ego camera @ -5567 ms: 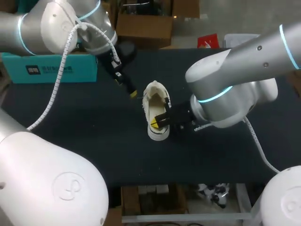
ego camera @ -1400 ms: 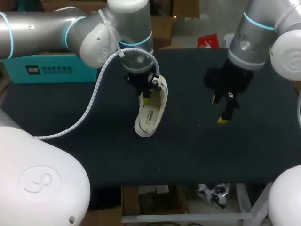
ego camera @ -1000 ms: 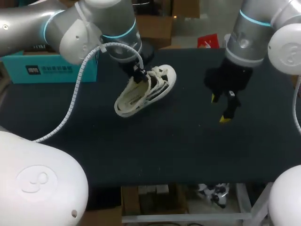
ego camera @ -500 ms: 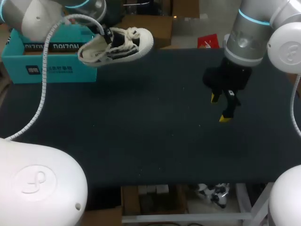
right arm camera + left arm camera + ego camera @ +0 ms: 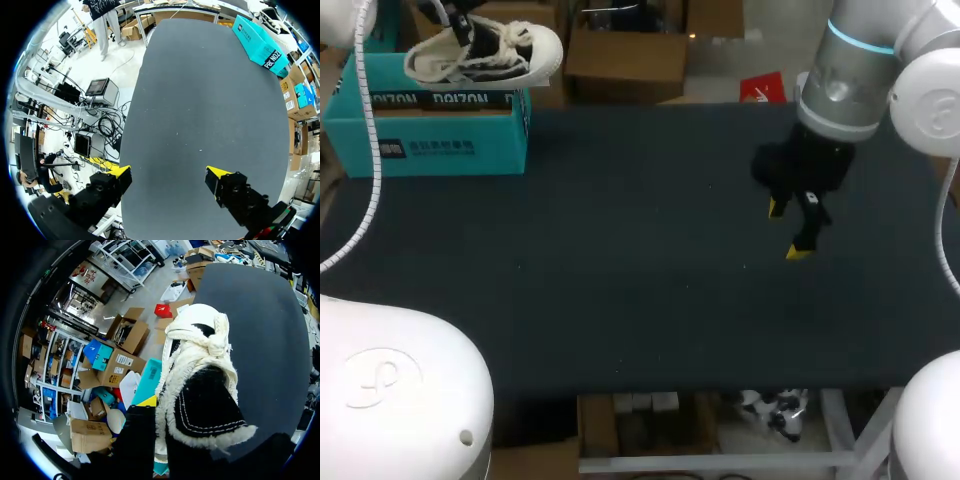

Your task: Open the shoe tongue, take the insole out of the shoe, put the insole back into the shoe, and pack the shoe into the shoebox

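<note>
Aloft, shoe [image 5: 488,52] in tight left hand [image 5: 459,24]

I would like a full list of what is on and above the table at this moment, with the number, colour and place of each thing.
shoe: one, cream-white and black, held in the air above the shoebox
shoebox: one, teal, at the table's far left
table: one, dark grey top
left gripper: one, black with yellow tips, shut on the shoe, above the shoebox
right gripper: one, black with yellow tips, open and holding nothing, above the table's right part
</note>
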You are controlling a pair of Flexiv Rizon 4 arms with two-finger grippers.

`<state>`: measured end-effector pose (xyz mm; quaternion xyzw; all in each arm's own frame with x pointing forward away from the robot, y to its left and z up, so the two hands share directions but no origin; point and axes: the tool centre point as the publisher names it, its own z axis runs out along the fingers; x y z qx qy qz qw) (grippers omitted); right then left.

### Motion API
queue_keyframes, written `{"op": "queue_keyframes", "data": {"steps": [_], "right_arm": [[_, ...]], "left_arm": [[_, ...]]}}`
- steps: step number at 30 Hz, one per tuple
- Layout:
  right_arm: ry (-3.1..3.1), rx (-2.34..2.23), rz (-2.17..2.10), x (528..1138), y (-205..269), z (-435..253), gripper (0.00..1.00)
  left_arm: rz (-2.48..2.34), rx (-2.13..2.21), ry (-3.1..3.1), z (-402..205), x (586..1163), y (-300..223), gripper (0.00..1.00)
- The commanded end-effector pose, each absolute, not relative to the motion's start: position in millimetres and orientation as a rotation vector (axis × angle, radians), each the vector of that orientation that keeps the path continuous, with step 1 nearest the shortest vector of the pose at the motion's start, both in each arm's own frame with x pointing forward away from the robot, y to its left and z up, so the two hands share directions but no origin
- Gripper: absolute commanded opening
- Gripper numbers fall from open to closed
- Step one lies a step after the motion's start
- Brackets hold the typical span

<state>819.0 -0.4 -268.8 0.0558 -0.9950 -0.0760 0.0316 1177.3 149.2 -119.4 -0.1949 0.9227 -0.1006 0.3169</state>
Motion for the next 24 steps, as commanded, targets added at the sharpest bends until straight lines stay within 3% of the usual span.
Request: {"op": "queue_keyframes", "data": {"steps": [1,24], "right_arm": [[-3.062,0.172,-0.23,819.4,-0.2,-267.6,1.0],[-3.062,0.172,-0.23,819.4,-0.2,-267.6,1.0]], "left_arm": [[-0.31,-0.512,2.445,-115.2,1217.2,185.0,0.0],[-0.178,-0.519,2.541,-200.9,1232.9,277.0,0.0]]}}
